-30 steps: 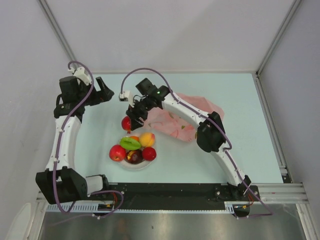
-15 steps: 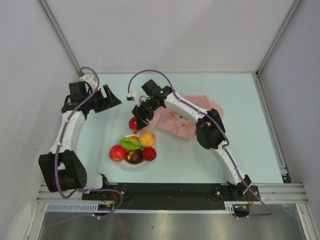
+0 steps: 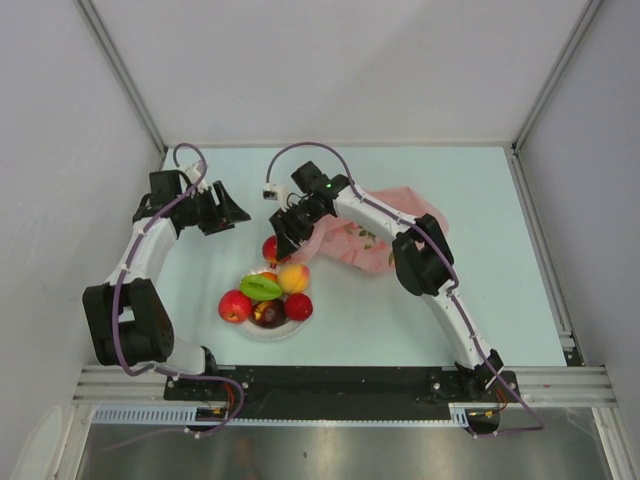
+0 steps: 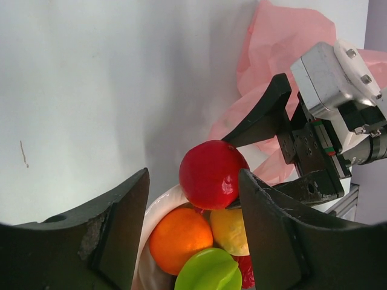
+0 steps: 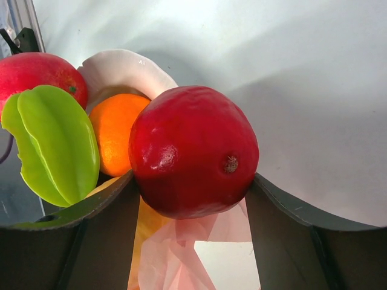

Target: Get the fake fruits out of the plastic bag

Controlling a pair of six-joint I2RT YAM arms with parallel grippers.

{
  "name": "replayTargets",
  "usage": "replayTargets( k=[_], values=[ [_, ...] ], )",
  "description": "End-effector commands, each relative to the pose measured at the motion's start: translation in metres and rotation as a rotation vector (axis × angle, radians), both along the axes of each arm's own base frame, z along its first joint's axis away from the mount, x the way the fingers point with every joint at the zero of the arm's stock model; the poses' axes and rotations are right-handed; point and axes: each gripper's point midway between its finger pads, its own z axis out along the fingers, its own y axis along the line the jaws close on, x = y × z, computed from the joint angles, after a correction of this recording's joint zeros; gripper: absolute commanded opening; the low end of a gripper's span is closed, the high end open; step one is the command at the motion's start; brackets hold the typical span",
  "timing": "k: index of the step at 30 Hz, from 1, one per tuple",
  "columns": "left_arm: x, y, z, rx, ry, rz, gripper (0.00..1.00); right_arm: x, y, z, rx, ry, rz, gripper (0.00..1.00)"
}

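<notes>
Right tool (image 3: 283, 243) pinches a red pomegranate (image 5: 193, 151) over the far rim of the plate (image 5: 124, 66), perhaps touching the orange (image 5: 115, 139); left tool (image 3: 232, 215) hangs spread nearby; plastic bag (image 3: 350, 255) lies on the surface (image 3: 480, 280) just behind.

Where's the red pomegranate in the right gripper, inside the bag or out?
Out. The right gripper is shut on the red pomegranate, bare by the plate, the pink bag behind it.

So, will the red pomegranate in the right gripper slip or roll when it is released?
Probably slippery: the red pomegranate looks glossy and smooth, and the right gripper holds it only at its sides. Being round, it may roll off the crowded plate.
</notes>
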Motion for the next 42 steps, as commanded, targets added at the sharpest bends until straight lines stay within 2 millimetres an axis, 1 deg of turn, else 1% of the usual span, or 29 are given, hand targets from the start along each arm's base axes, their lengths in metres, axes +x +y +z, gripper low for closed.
replayTargets(
  k=[1, 3, 7, 8, 10, 14, 19, 20, 23, 24, 26, 27, 28, 34, 38, 42],
  values=[
    [0.003, -0.005, 0.005, -0.039, -0.027, -0.024, 0.66, -0.011, 0.000, 0.019, 0.024, 0.028, 0.010, 0.48],
    [0.003, -0.006, 0.004, -0.041, -0.026, -0.026, 0.65, -0.016, 0.001, 0.022, 0.032, 0.032, 0.023, 0.49],
    [0.003, -0.007, 0.002, -0.048, -0.018, -0.031, 0.63, -0.026, 0.003, 0.022, 0.029, 0.045, 0.037, 0.49],
    [0.002, -0.009, 0.003, -0.046, -0.023, -0.039, 0.63, -0.028, 0.005, 0.028, 0.049, 0.046, 0.045, 0.49],
    [0.002, -0.011, 0.006, -0.033, -0.034, -0.057, 0.62, -0.032, 0.007, 0.032, 0.057, 0.047, 0.056, 0.48],
    [0.003, -0.013, 0.009, -0.029, -0.044, -0.065, 0.62, -0.034, 0.007, 0.028, 0.044, 0.063, 0.046, 0.49],
    [0.002, -0.014, 0.007, -0.030, -0.040, -0.063, 0.62, -0.034, 0.004, 0.021, 0.020, 0.065, 0.038, 0.53],
    [0.001, -0.014, 0.007, -0.028, -0.039, -0.061, 0.62, -0.034, 0.003, 0.020, 0.015, 0.064, 0.036, 0.55],
    [0.000, -0.015, 0.006, -0.030, -0.036, -0.062, 0.63, -0.033, 0.001, 0.016, 0.001, 0.056, 0.024, 0.65],
    [0.001, -0.015, 0.006, -0.029, -0.039, -0.062, 0.63, -0.032, 0.001, 0.015, -0.004, 0.057, 0.017, 0.71],
    [0.001, -0.015, 0.006, -0.029, -0.038, -0.060, 0.63, -0.030, 0.000, 0.015, -0.009, 0.049, 0.007, 0.77],
    [0.001, -0.015, 0.006, -0.027, -0.036, -0.060, 0.63, -0.028, 0.000, 0.014, -0.010, 0.048, 0.002, 0.91],
    [0.002, -0.015, 0.005, -0.027, -0.037, -0.060, 0.63, -0.026, 0.000, 0.015, -0.006, 0.043, 0.000, 0.99],
    [0.003, -0.015, 0.004, -0.027, -0.036, -0.060, 0.63, -0.018, 0.000, 0.022, 0.015, 0.036, -0.016, 1.00],
    [0.003, -0.017, -0.004, -0.038, -0.019, -0.068, 0.63, -0.016, -0.001, 0.030, 0.038, 0.035, -0.010, 1.00],
    [0.004, -0.026, -0.011, -0.055, -0.006, -0.102, 0.63, -0.016, -0.002, 0.036, 0.046, 0.021, 0.003, 1.00]
  ],
)
